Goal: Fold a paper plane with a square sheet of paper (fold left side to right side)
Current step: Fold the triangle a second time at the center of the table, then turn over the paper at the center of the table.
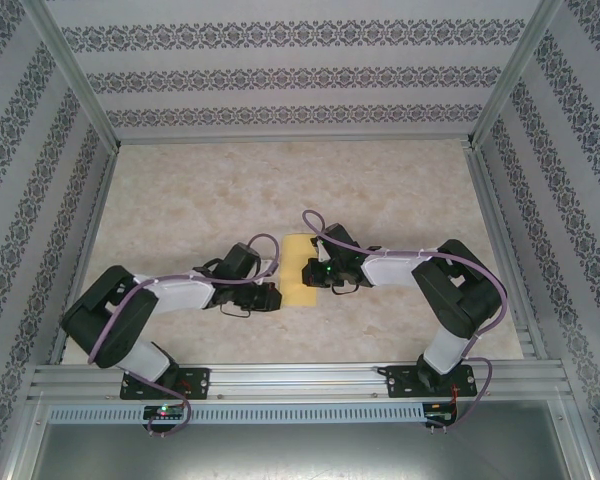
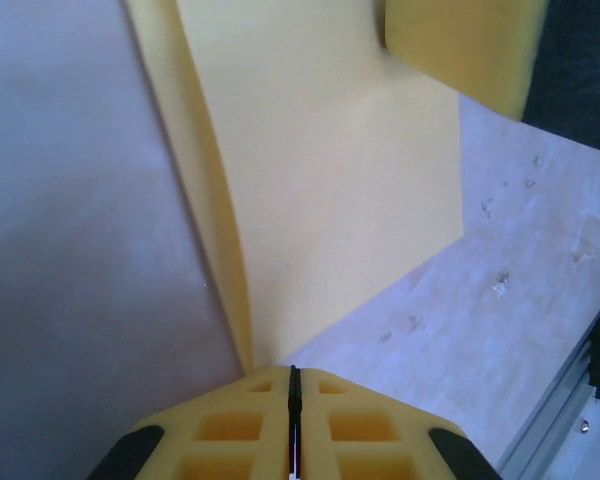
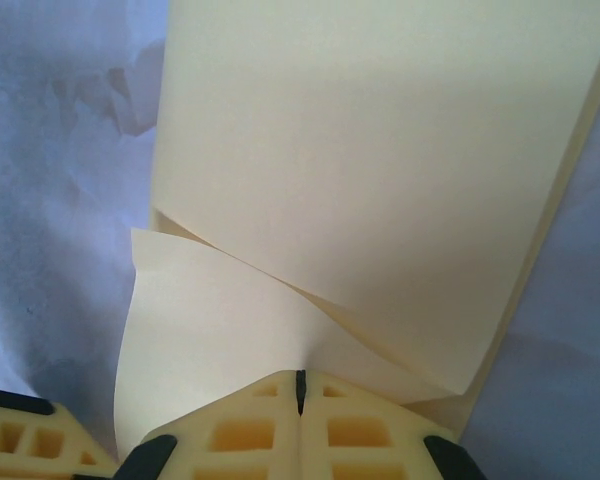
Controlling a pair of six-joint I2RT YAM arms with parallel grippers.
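**Top view.** The paper (image 1: 297,258) lies at the centre of the bench (image 1: 180,200). It shows as a narrow upright rectangle, not a square. The left end effector (image 1: 276,293) is at the paper's 8 o'clock, against its left long edge. The right end effector (image 1: 313,272) is at the paper's 3 o'clock, over its right long edge.

**Left wrist view.** The left end effector (image 2: 292,372) has its jaws together, with only a thin slit between them. A raised fold of the paper (image 2: 330,180) runs from 12 o'clock down into the tips but is not pinched there. One yellow finger (image 2: 460,45) of the right unit rests on the sheet at 1 o'clock.

**Right wrist view.** The right end effector (image 3: 300,380) is fully closed. Two layers of the paper (image 3: 380,180) meet at its tips: an upper layer toward 12 o'clock and a lower flap toward 9 o'clock. The layers gape apart. The frame does not show whether the tips pinch the paper or only press on it.

**Progress (judgement).**
- The first left-to-right half fold appears laid over, but it is not flattened.
- The crease needs pressing down.
- All nose and wing folds remain to be made, and no dart shape exists yet.
- The task is at an early stage.
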